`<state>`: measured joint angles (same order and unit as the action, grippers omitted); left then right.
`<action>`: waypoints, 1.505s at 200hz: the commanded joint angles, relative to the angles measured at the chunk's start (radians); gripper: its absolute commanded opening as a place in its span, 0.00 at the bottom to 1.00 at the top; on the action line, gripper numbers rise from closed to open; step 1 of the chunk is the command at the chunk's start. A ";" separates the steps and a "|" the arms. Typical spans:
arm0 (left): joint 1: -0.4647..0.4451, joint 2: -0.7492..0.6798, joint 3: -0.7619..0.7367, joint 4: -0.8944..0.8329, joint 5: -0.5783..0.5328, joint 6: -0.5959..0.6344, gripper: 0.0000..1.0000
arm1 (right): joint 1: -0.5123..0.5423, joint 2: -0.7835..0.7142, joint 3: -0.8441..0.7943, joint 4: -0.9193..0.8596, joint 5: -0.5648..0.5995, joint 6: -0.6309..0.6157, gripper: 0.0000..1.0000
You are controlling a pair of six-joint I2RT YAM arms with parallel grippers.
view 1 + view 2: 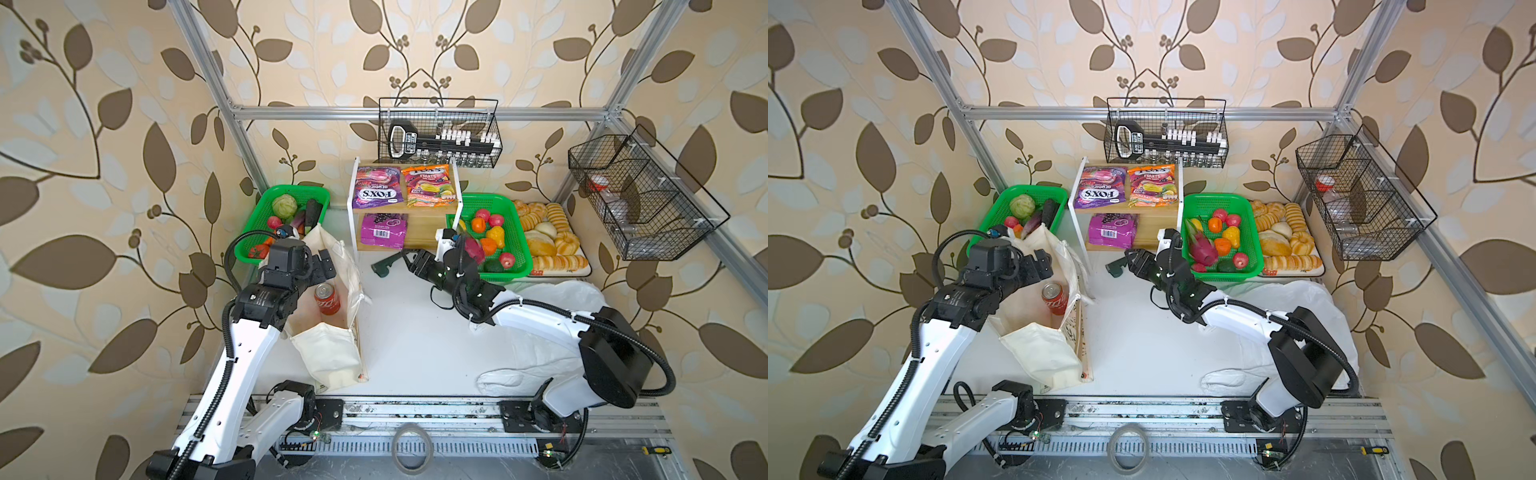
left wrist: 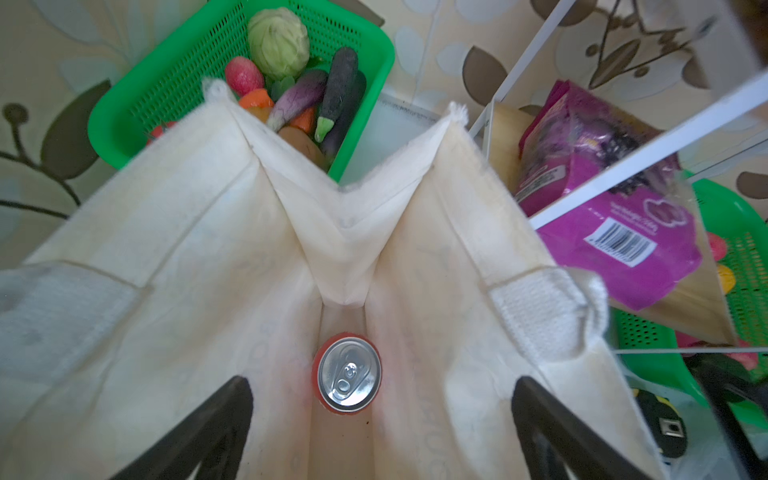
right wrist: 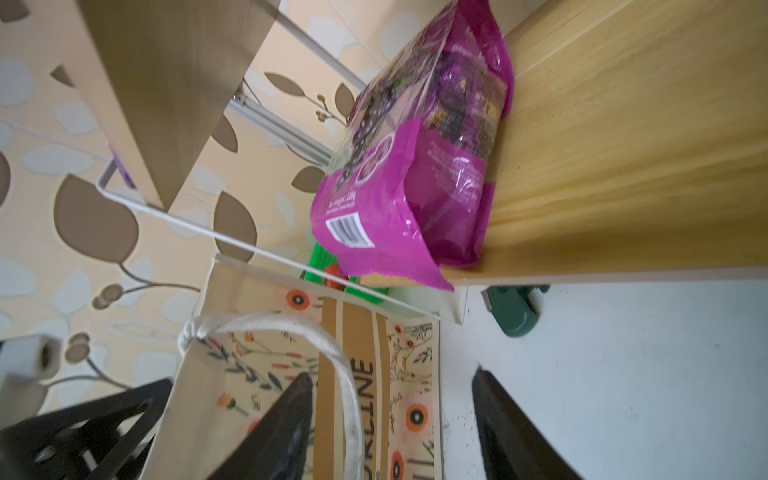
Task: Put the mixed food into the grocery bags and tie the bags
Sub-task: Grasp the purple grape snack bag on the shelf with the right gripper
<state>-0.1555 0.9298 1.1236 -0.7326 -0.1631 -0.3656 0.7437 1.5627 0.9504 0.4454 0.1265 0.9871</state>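
White crinkly plastic marks the plastic carrier (image 1: 505, 378), lying flat and slack at the worktop's front right corner, under your right arm. Along the left edge, the canvas tote (image 1: 328, 353) stands open with the red soda can (image 1: 327, 300) upright on its floor. Your left gripper (image 1: 323, 264) hovers over the mouth, fingers spread wide and clear of the can. Farther in, your right gripper (image 1: 409, 261) is raised, just off the front edge of the wooden rack (image 1: 424, 232), with fingers apart and empty, aimed across toward the tote. The purple grape sweets packet (image 1: 383, 230) lies flat on the rack's lower shelf, beyond those fingers and off to their side, and its sealed end overhangs the shelf's front edge. Your right arm looks much the nearer, so you would likely turn its wrist toward the shelf and take that overhanging end.
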 commanded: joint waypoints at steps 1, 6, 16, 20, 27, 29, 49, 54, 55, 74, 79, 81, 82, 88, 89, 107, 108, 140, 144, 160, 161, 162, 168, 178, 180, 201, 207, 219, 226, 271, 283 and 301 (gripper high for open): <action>0.004 -0.033 0.059 -0.026 0.018 0.012 0.99 | 0.020 0.059 0.041 0.179 0.138 0.020 0.62; 0.004 -0.038 0.069 -0.032 0.024 0.013 0.99 | 0.024 0.073 0.045 0.205 0.161 0.008 0.61; 0.004 -0.049 0.090 -0.052 0.033 0.013 0.99 | 0.024 0.095 0.063 0.225 0.195 -0.010 0.61; 0.004 -0.053 0.097 -0.060 0.036 0.013 0.99 | 0.022 0.099 0.073 0.221 0.206 -0.019 0.61; 0.004 -0.062 0.108 -0.073 0.037 0.013 0.99 | 0.022 0.106 0.087 0.215 0.230 -0.039 0.61; 0.004 -0.065 0.109 -0.076 0.036 0.013 0.99 | 0.022 0.108 0.090 0.214 0.238 -0.045 0.61; 0.004 -0.105 0.114 -0.094 0.030 -0.001 0.99 | 0.014 0.144 0.122 0.208 0.295 -0.076 0.62; 0.004 -0.118 0.112 -0.093 0.030 -0.005 0.99 | 0.010 0.156 0.132 0.209 0.292 -0.080 0.62; 0.004 -0.120 0.111 -0.093 0.030 -0.005 0.99 | 0.009 0.159 0.135 0.209 0.291 -0.082 0.62; 0.004 -0.163 0.095 -0.085 0.026 -0.021 0.99 | -0.004 0.202 0.164 0.224 0.272 -0.075 0.64; 0.004 -0.173 0.092 -0.083 0.025 -0.021 0.99 | -0.005 0.213 0.169 0.229 0.272 -0.076 0.64; 0.004 -0.177 0.091 -0.082 0.024 -0.021 0.99 | -0.005 0.217 0.174 0.229 0.272 -0.077 0.64; 0.004 -0.179 0.090 -0.082 0.024 -0.022 0.99 | -0.005 0.219 0.176 0.229 0.271 -0.078 0.64; 0.004 -0.190 0.084 -0.081 0.017 -0.022 0.99 | -0.008 0.233 0.190 0.226 0.267 -0.083 0.65; 0.004 -0.191 0.083 -0.081 0.016 -0.022 0.99 | -0.008 0.236 0.193 0.225 0.267 -0.085 0.65; 0.004 -0.212 0.047 -0.078 -0.020 -0.012 0.99 | -0.017 0.278 0.236 0.197 0.241 -0.085 0.65; 0.004 -0.212 0.047 -0.079 -0.021 -0.012 0.99 | -0.017 0.280 0.239 0.195 0.239 -0.084 0.65; 0.004 -0.224 0.053 -0.111 -0.031 -0.008 0.99 | -0.023 0.310 0.255 0.164 0.213 -0.108 0.53; 0.004 -0.226 0.053 -0.111 -0.032 -0.008 0.99 | -0.023 0.308 0.251 0.156 0.217 -0.108 0.50; 0.004 -0.235 0.040 -0.106 -0.038 -0.008 0.99 | -0.021 0.283 0.216 0.138 0.234 -0.118 0.34; 0.004 -0.235 0.040 -0.106 -0.038 -0.008 0.99 | -0.021 0.280 0.213 0.139 0.235 -0.119 0.32; 0.004 -0.235 0.039 -0.105 -0.038 -0.008 0.99 | -0.021 0.278 0.211 0.139 0.234 -0.120 0.30; 0.004 -0.237 0.035 -0.105 -0.039 -0.009 0.99 | -0.018 0.266 0.196 0.138 0.238 -0.124 0.22; 0.004 -0.238 0.031 -0.105 -0.038 -0.012 0.99 | -0.016 0.245 0.171 0.136 0.239 -0.139 0.12; 0.004 -0.238 0.030 -0.105 -0.037 -0.014 0.99 | -0.015 0.240 0.166 0.134 0.237 -0.144 0.10; 0.004 -0.238 0.034 -0.107 -0.029 -0.023 0.99 | -0.016 0.187 0.116 0.110 0.222 -0.172 0.00; 0.004 -0.239 0.035 -0.108 -0.027 -0.024 0.99 | -0.019 0.171 0.103 0.101 0.213 -0.172 0.00; 0.004 -0.242 0.035 -0.111 -0.029 -0.027 0.99 | -0.021 0.137 0.071 0.086 0.188 -0.175 0.00; 0.004 -0.244 0.034 -0.112 -0.031 -0.027 0.99 | -0.022 0.116 0.055 0.075 0.173 -0.179 0.00; 0.004 -0.257 0.036 -0.120 -0.033 -0.029 0.99 | -0.067 0.061 0.065 -0.019 -0.051 -0.155 0.18; 0.004 -0.254 0.042 -0.123 -0.026 -0.027 0.99 | -0.072 0.056 0.090 -0.065 -0.046 -0.156 0.37; 0.004 -0.248 0.053 -0.131 -0.024 -0.027 0.99 | -0.069 0.056 0.103 -0.083 0.014 -0.148 0.56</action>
<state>-0.1555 0.6800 1.1557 -0.8642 -0.1677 -0.3775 0.6743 1.6352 1.0100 0.4335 0.1528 0.8242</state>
